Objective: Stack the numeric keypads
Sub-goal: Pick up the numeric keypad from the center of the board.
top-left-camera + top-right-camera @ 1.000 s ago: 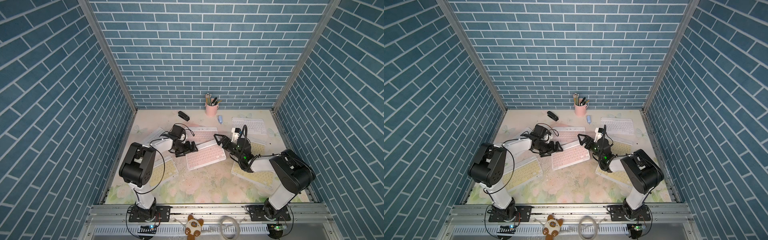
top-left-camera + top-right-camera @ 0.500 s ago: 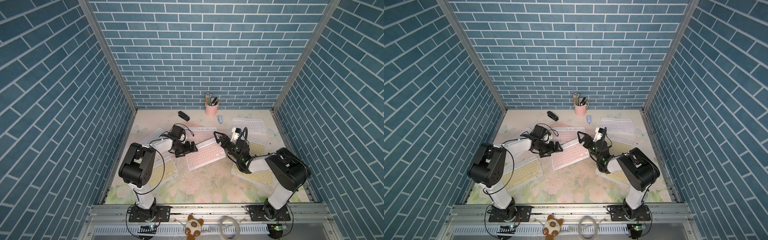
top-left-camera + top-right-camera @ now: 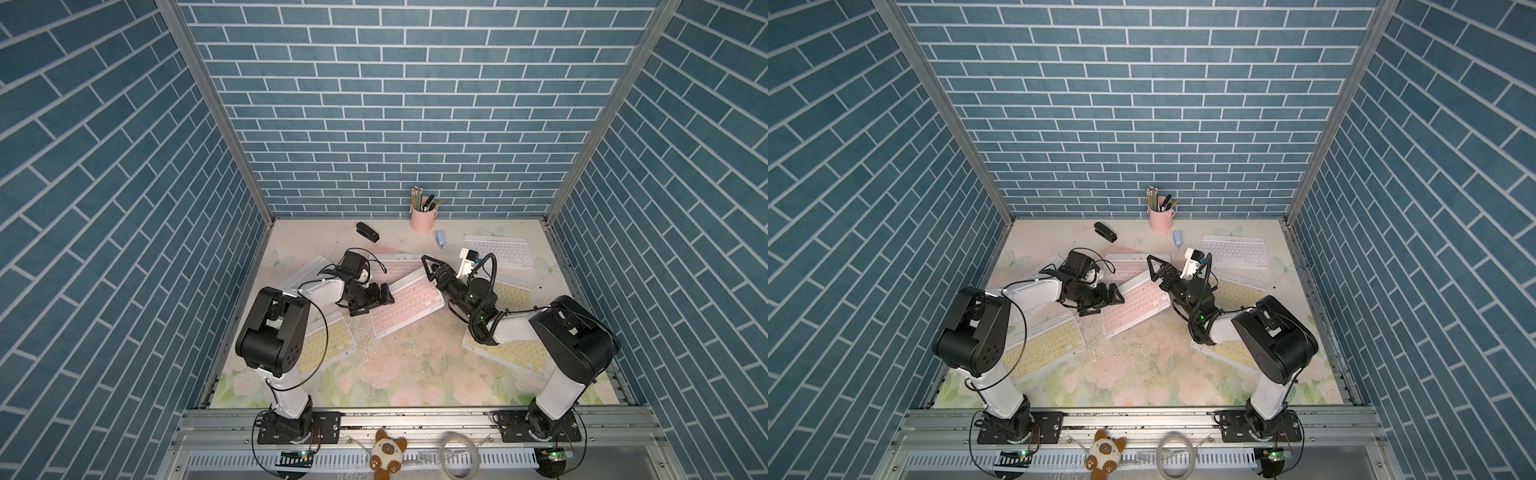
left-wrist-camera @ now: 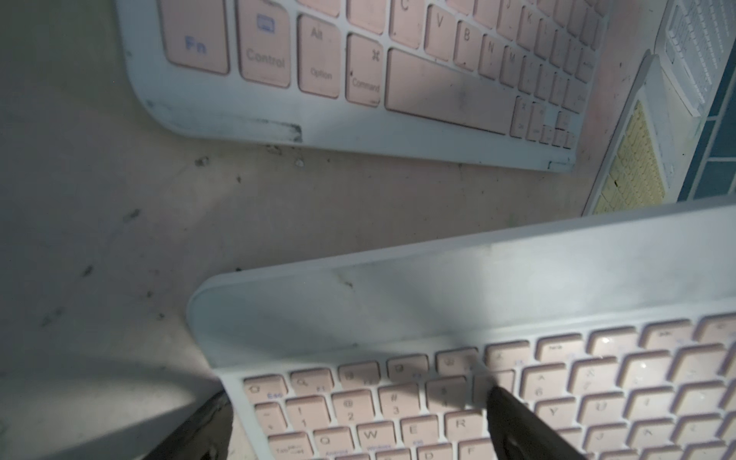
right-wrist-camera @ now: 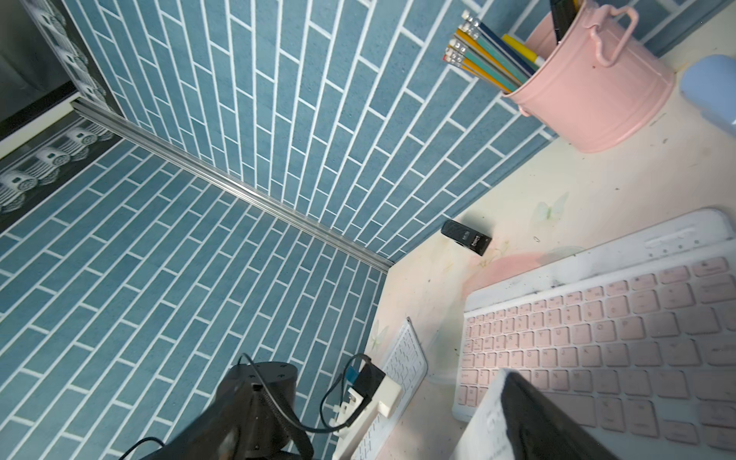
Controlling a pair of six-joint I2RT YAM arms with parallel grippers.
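Below the left claw (image 3: 379, 301)'s open fingers, one end of the pink keypad (image 3: 409, 302) lies; between the fingers of the right claw (image 3: 430, 271), spread wide, its other end is being lifted, overlapping a second pink keypad (image 3: 395, 266) on the tabletop (image 3: 399, 374).

Table (image 3: 399, 376): pale floral top, debris specks (image 3: 413, 349) mid-front. On it: front pink keypad (image 3: 409, 307) angled at centre, rear pink keypad (image 3: 401, 266), left white keypad (image 3: 306, 271), right white keypad (image 3: 498, 250), 3 yellow keypads (image 3: 328, 343) (1 left, 2 right). Along the back: black stapler (image 3: 368, 232), pink pencil cup (image 3: 423, 219), blue stick (image 3: 440, 240).
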